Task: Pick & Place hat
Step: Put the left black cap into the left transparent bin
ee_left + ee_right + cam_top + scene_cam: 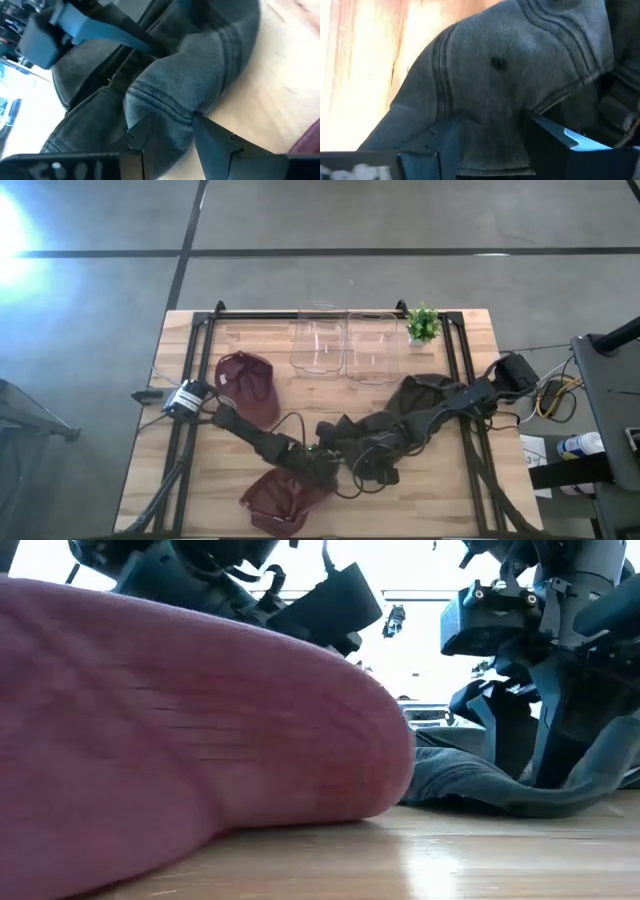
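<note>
grey hat [170, 95] lying between left gripper [167, 137] and right gripper [490, 132] fingers, mid-table.

Dark grey hat [185, 95]: the fold between the left gripper's fingers [215, 142] is hidden below their tips; its brim is cut off beyond them. In the right wrist view, hat cloth past the fingers [442, 142] is cropped. Maroon hat [180, 750] is blurred, its near side cut off.
</note>
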Available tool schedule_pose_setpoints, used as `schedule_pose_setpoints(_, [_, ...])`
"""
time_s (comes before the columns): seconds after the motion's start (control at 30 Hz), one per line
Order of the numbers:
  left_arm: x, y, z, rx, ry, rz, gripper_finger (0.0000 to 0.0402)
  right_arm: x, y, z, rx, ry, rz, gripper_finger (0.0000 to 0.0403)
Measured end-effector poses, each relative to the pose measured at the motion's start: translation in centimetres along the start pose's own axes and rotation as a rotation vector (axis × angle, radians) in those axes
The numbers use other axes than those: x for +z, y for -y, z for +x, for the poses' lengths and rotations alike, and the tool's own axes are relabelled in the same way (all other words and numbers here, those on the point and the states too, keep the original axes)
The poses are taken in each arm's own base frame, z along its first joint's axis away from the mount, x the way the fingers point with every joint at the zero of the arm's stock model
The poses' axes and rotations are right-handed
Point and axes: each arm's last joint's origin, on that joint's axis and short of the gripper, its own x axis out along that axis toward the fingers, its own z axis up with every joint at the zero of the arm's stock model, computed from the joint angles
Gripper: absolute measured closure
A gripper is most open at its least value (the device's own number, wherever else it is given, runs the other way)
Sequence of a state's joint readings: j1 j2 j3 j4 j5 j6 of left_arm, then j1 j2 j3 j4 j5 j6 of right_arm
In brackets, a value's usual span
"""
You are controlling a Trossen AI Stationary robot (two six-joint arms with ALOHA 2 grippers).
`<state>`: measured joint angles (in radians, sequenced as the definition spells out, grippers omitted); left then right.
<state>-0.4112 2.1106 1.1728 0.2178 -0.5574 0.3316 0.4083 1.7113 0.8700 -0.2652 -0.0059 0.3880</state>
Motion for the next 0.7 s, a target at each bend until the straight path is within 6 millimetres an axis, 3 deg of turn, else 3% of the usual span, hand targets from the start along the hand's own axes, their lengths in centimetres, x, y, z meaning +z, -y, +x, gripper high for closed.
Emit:
schedule_pose_setpoints(0.23, [-0.7,0.3,1.0,-0.012,-0.008,0.03,0.0278,0.1,1.0,0.4,-0.015,0.034,0.031,0.0236])
schedule_pose_setpoints(0.47, [0.3,0.1,-0.4,0.037,0.005,0.034,0.0278,-0.6,2.6,0.7,-0.054,0.052,0.087,0.0253])
schedule_pose_setpoints(0.7, [-0.3,0.1,-0.2,0.003,-0.036,0.023,0.0278,0.7,2.2,-1.8,-0.059,0.115,0.034,0.0247])
